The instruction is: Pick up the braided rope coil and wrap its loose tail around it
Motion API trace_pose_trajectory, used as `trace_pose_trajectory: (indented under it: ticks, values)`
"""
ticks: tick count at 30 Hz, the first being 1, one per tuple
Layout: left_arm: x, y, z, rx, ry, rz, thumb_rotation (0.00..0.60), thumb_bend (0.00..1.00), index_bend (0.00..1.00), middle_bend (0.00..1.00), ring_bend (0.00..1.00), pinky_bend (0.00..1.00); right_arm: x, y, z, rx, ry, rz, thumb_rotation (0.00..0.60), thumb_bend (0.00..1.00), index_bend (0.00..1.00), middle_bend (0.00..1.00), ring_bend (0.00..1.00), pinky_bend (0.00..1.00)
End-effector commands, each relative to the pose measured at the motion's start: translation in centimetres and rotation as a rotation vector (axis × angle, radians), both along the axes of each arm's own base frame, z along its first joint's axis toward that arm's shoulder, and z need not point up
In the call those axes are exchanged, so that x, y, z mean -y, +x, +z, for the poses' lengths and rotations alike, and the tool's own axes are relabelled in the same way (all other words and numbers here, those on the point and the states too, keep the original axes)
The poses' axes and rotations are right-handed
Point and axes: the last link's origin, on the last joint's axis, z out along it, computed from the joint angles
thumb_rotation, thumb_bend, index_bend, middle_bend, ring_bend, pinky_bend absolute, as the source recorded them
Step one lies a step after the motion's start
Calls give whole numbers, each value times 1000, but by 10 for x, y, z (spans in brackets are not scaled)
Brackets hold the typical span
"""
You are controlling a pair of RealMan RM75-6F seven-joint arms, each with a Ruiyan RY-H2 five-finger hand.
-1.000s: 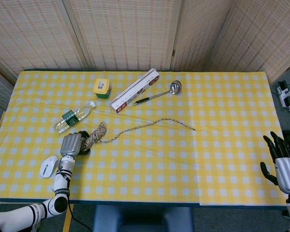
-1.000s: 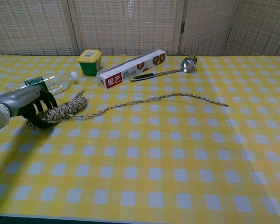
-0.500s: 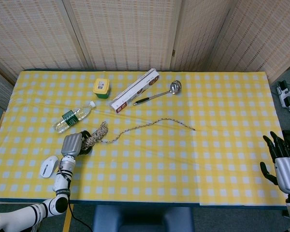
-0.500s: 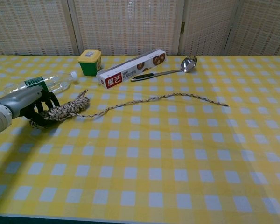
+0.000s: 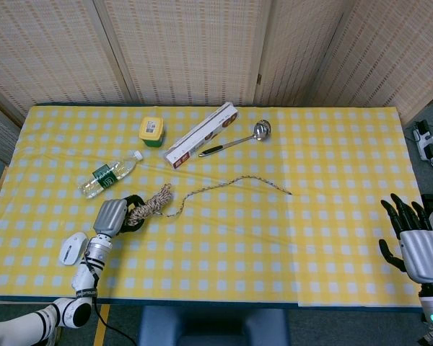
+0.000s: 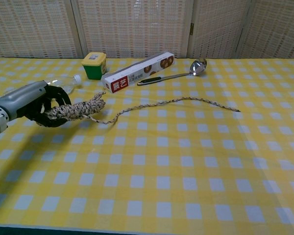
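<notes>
The left hand (image 5: pixel 112 215) has a smooth silver-grey metallic back shell and black segmented fingers (image 6: pixel 53 97). Its wrist is a white cylindrical section joined by a thin black cable to a white forearm with black bands. The right hand (image 5: pixel 417 246) has the same grey shell and black fingers (image 5: pixel 400 210).

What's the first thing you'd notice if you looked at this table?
The left hand near the table's left edge grips a braided rope coil, and its loose tail snakes across the yellow checked tablecloth. Behind it lie a red-and-white box and a metal ladle.
</notes>
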Motion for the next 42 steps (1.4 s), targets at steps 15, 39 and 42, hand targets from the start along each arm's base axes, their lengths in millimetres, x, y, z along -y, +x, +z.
trace_pose_trajectory:
  ticks: [15, 39, 42]
  values:
    - [56, 48, 42, 178, -120, -357, 600, 630, 722, 731, 697, 795, 51, 30, -31, 35, 167, 55, 600, 463, 52, 46, 104, 17]
    - [59, 41, 48, 200, -127, -267, 600, 630, 722, 731, 697, 795, 130, 99, -105, -20, 382, 235, 600, 463, 262, 107, 132, 30]
    - [59, 37, 48, 191, -116, -243, 600, 630, 722, 731, 697, 795, 144, 109, -122, -34, 405, 255, 600, 463, 313, 128, 145, 46]
